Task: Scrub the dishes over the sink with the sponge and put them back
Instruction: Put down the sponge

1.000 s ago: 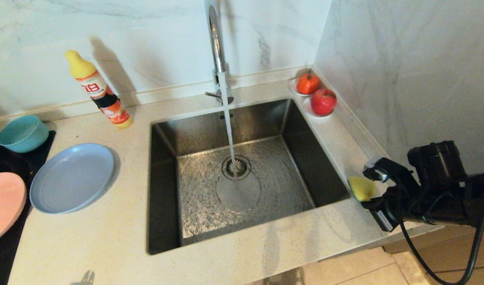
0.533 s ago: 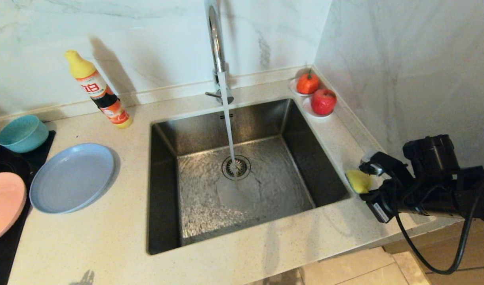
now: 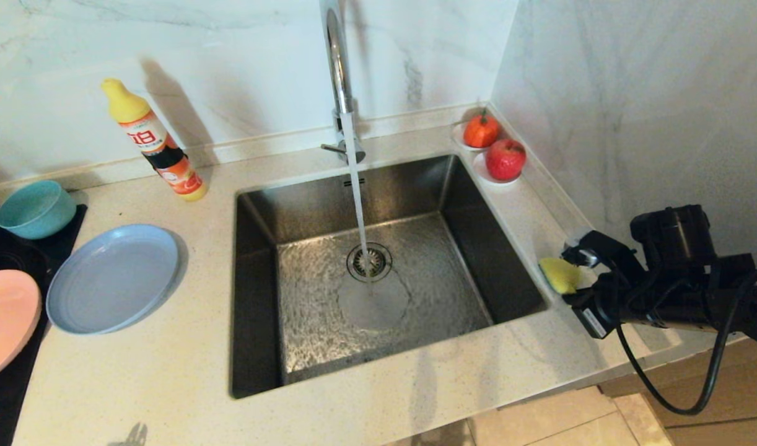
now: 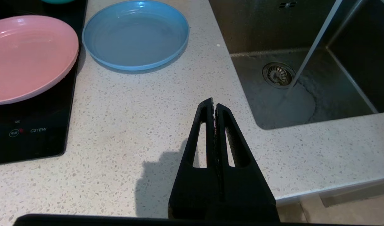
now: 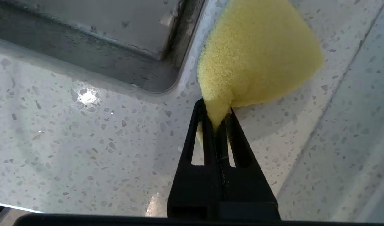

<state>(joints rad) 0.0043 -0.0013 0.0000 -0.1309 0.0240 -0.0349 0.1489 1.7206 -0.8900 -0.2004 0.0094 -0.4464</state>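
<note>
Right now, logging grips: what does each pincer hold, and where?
Right pincer pinches the yellow sponge by one squeezed end; left pincer is shut on nothing.

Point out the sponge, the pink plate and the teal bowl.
sponge (image 5: 258, 53): right wrist view, middle of its yellow face, above the pinching claw.
pink plate (image 4: 25, 56): left wrist view, centre of its shallow well.
teal bowl (image 3: 35, 210): head view, its outer wall.

R end effector (image 5: 217, 117) pinching sponge (image 5: 258, 53) | above counter (image 5: 85, 141) by sink (image 5: 101, 31) corner

light: bright, even | shadows: bottle (image 3: 157, 144) casts right onto wall | glare: wet counter (image 5: 85, 94)
</note>
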